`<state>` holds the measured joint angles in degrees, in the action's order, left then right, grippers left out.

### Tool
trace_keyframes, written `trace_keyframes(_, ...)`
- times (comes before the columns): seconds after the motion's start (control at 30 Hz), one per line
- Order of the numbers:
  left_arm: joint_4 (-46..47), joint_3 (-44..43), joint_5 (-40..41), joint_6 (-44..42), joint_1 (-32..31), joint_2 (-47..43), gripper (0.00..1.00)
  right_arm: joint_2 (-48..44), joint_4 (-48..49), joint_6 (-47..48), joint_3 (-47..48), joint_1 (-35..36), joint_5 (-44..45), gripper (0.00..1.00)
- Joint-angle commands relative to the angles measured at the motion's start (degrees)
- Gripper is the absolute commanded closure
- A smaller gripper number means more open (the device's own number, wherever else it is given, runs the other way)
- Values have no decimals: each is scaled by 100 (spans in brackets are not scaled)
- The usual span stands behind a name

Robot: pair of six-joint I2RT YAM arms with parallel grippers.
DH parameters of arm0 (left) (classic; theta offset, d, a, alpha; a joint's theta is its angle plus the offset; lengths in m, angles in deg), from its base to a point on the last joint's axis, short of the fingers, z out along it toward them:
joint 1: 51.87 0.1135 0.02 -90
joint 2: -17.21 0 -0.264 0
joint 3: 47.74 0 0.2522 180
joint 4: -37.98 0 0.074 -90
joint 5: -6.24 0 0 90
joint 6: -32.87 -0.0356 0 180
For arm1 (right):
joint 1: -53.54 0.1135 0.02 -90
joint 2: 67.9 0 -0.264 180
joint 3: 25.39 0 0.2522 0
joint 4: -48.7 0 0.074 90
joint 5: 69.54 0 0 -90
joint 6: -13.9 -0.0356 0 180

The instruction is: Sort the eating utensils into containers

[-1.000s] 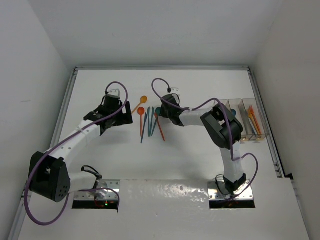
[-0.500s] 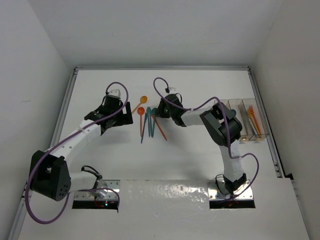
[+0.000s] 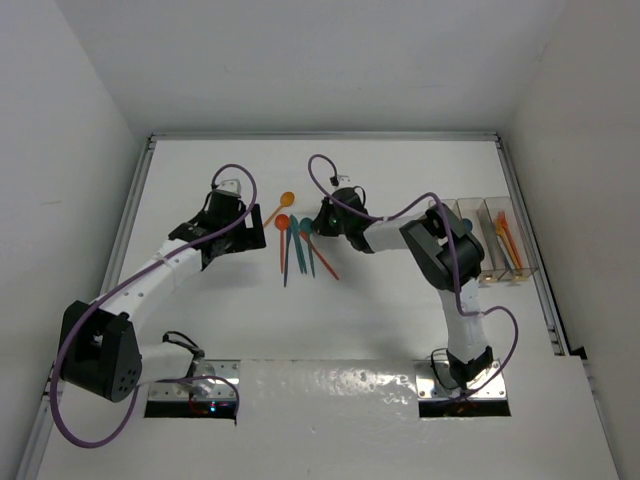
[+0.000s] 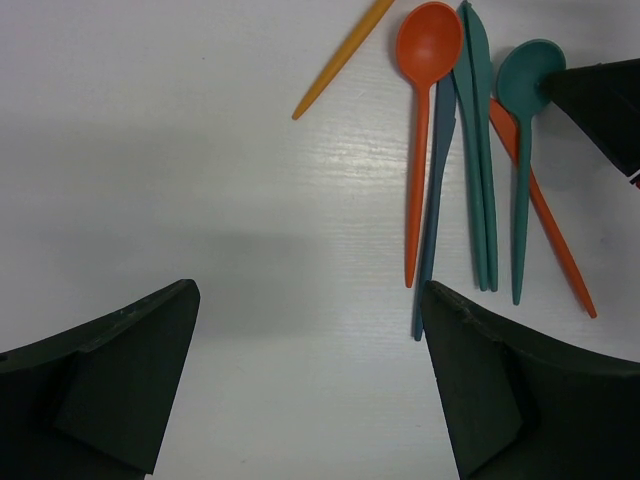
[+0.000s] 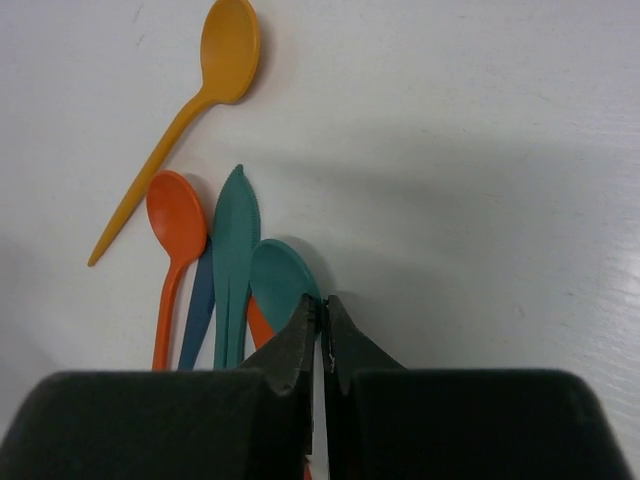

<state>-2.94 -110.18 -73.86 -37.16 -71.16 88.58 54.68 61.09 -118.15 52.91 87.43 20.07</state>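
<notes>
Several utensils lie in a bunch at the table's middle (image 3: 296, 246): an orange spoon (image 4: 425, 60), a blue knife (image 4: 432, 220), a teal knife (image 4: 478, 150), a teal spoon (image 5: 280, 275) and an orange piece (image 4: 545, 220) under it. A yellow-orange spoon (image 5: 228, 45) lies apart, up and left. My right gripper (image 5: 322, 305) is shut, tips on the table gripping the teal spoon's bowl edge. My left gripper (image 4: 310, 380) is open and empty, just left of the bunch. The clear containers (image 3: 478, 268) stand at the right.
The rightmost bin holds orange and other utensils (image 3: 506, 240). The right arm's forearm (image 3: 440, 250) lies over the left bin. A raised rail runs along the table's right edge (image 3: 530, 250). Purple cables loop over both arms.
My right gripper has edged left against the bunch. The orange piece under the teal spoon has swung, its far end moving right. The left arm has not moved.
</notes>
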Motion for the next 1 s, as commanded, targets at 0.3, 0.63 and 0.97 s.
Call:
trace_keyframes(0.3, 35, -150, -13, -28, -14, -9, 9, -1939, -1446, 1760, -168, -294, 135, 100)
trace_keyframes(0.63, 26, -159, -110, -37, -13, -18, 9, -3776, -2598, 3535, -986, -1796, 188, 100)
trace_keyframes(0.97, 70, -141, -163, -45, -5, -18, 9, -4700, -2678, 5240, -1426, -4476, -375, 100)
